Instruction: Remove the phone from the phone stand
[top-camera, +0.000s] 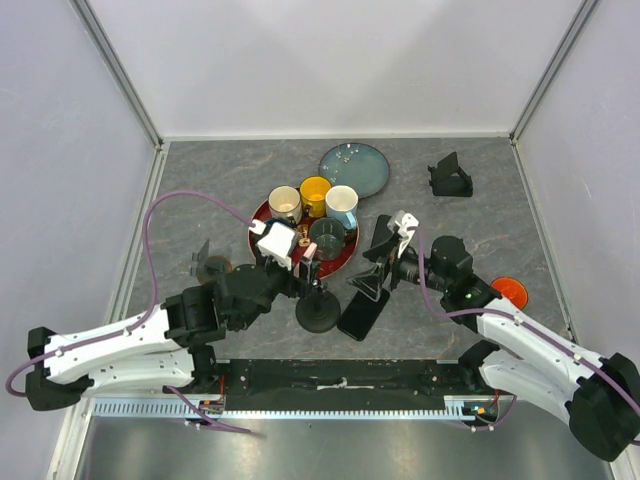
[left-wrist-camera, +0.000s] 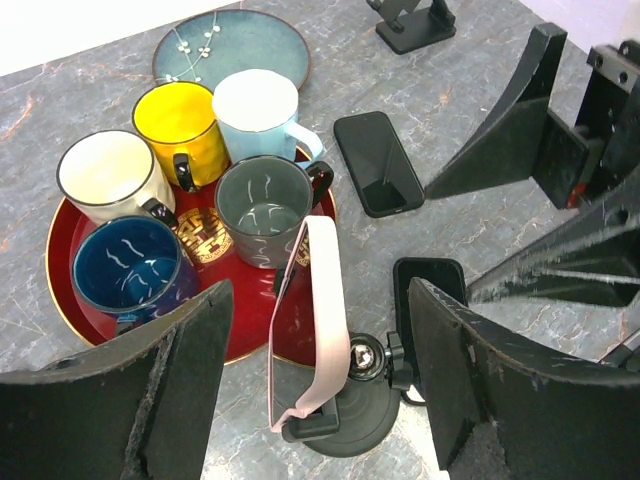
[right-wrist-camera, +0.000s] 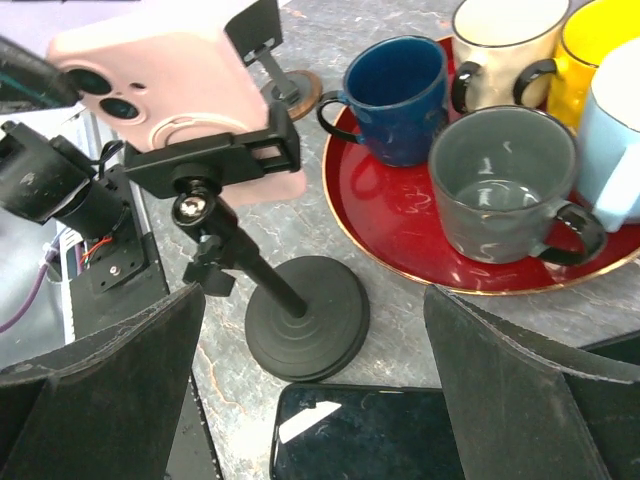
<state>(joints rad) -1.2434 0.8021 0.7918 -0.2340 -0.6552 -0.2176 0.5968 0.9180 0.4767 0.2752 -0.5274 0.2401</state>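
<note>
Clearly not done: the pink phone (right-wrist-camera: 170, 70) sits clamped in the phone stand (right-wrist-camera: 300, 335)
Both empty-handed — the left gripper (left-wrist-camera: 320, 290) gapes around it, the right gripper (right-wrist-camera: 315, 295) is spread wide; the lift-out remains

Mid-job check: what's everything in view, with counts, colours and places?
pink phone: one, pink, clamped in the phone stand
phone stand: one, black, in front of the tray
black phones: two, black, flat right of the stand
tray: one, red, mid-table
mugs: five, cream, yellow, light blue, grey, dark blue, on the tray
plate: one, teal, behind the tray
spare stands: two, black, back right and tray's left
disc: one, orange, by the right arm
left fingers: two, black, open either side of the pink phone
right fingers: two, black, open, empty
</note>
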